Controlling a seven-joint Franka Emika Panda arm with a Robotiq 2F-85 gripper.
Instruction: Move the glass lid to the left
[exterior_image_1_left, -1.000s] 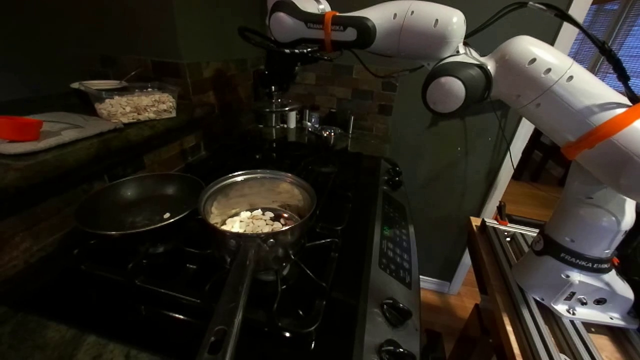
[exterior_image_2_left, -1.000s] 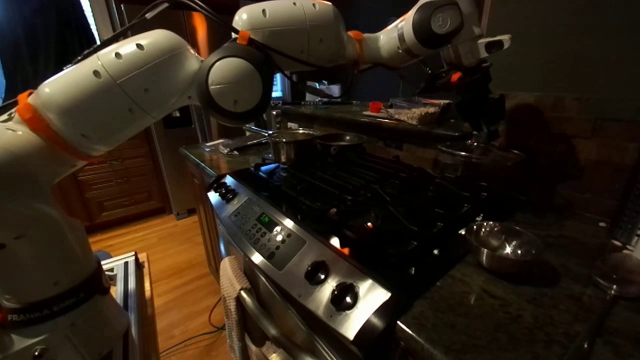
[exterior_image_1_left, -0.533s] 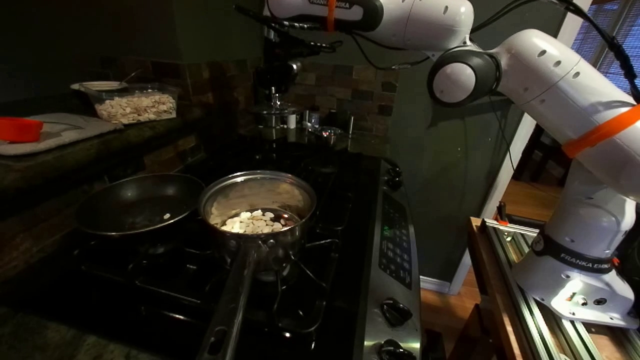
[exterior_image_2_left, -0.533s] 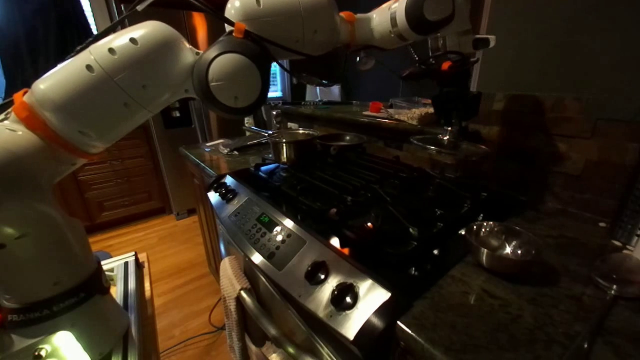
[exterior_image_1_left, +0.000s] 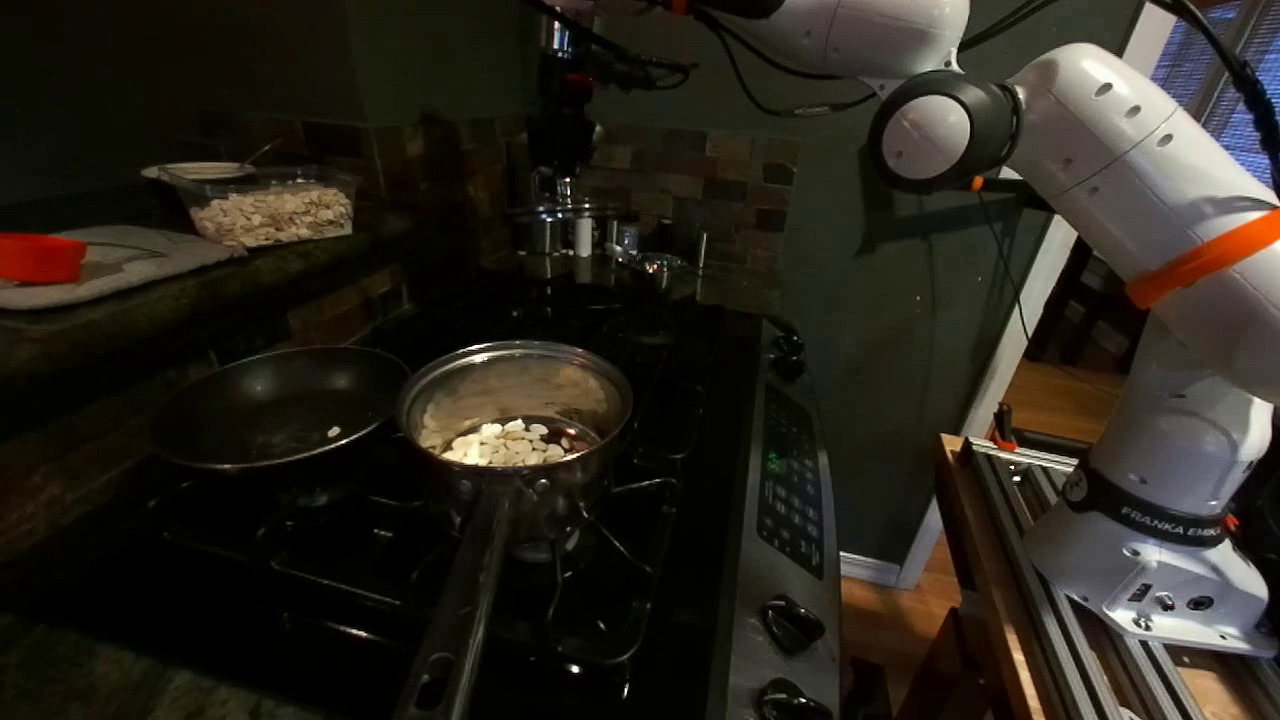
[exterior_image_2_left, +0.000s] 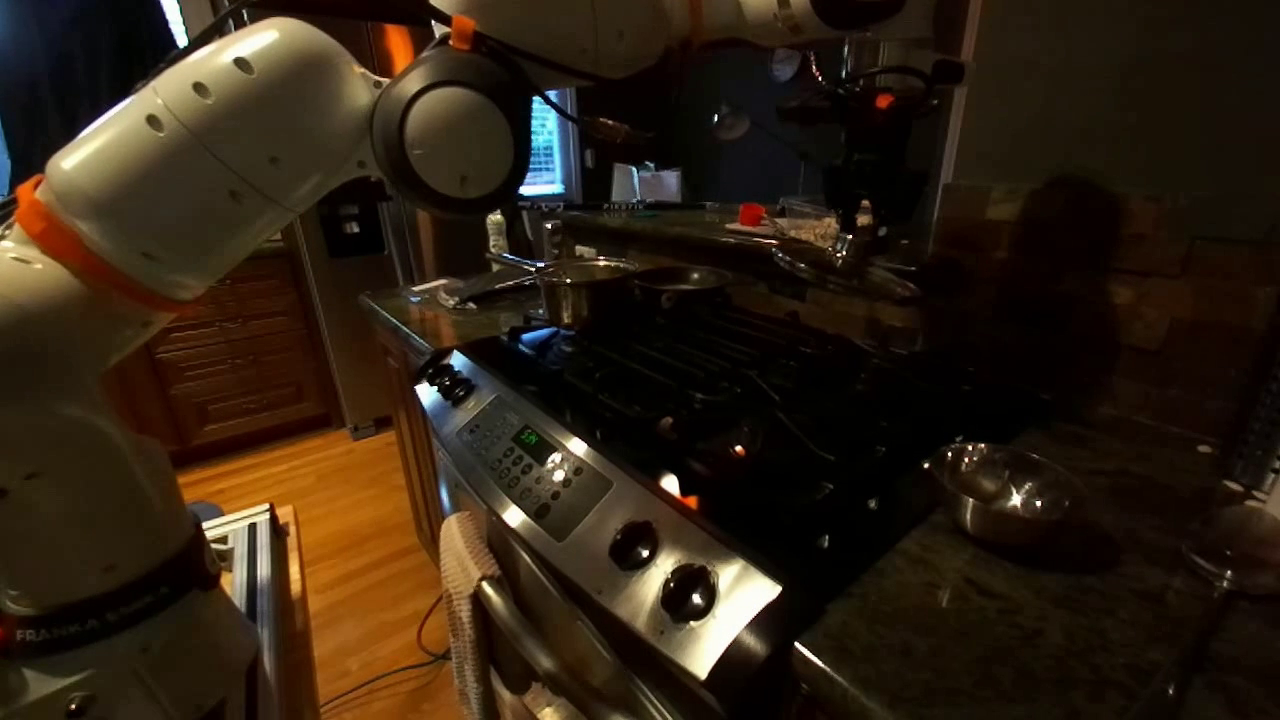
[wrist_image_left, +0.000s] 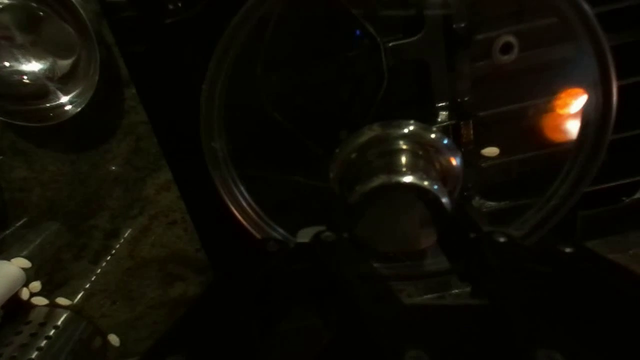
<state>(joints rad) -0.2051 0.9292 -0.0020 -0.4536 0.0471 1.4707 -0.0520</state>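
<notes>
Black tool (wrist_image_left: 400, 225) pinching shiny metal knob (wrist_image_left: 400, 150) of round glass lid (exterior_image_2_left: 838, 268), held above black-topped steel stove (exterior_image_2_left: 680, 440); in exterior view, round steel bowl (exterior_image_2_left: 1010, 520) at lid's five o'clock. Step, judged: carry. Next likely: leftward travel, level lowering, release.

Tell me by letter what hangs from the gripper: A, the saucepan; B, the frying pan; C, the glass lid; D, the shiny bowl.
C: the wrist view shows the gripper closed on the knob of the glass lid, which hangs above the stove in an exterior view.
</notes>
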